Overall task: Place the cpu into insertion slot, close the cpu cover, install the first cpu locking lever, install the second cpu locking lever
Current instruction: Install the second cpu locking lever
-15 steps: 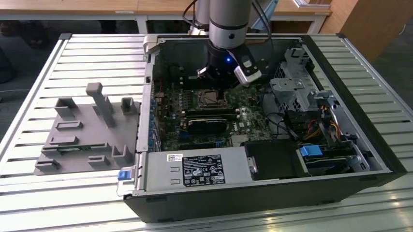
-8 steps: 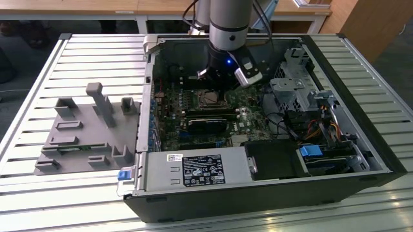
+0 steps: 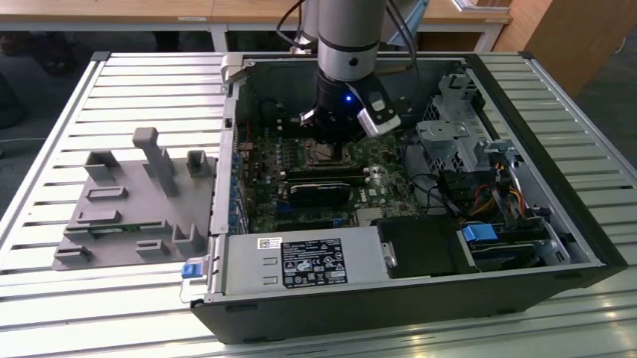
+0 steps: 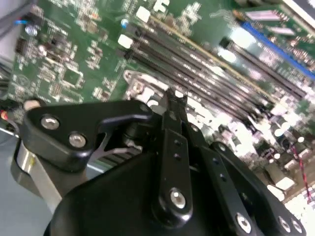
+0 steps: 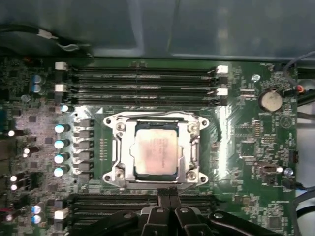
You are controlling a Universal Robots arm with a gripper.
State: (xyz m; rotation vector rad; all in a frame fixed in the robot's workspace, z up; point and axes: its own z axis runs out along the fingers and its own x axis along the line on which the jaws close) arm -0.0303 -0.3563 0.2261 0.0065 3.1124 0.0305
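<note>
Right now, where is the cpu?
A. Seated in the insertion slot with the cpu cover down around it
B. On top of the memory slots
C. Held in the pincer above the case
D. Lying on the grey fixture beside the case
A: in the first wrist view the cpu sits in the insertion slot, framed by the cpu cover.

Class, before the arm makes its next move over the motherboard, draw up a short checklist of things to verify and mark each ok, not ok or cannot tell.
1. The cpu sits flat in the insertion slot: ok.
2. The cpu cover is down around the chip: ok.
3. Both locking levers are latched: cannot tell.
4. The gripper holds nothing, fingers together: ok.
5. The gripper is apart from the socket, over the memory slots: ok.
6. The cables in the exterior view lie away from the socket: ok.
</note>
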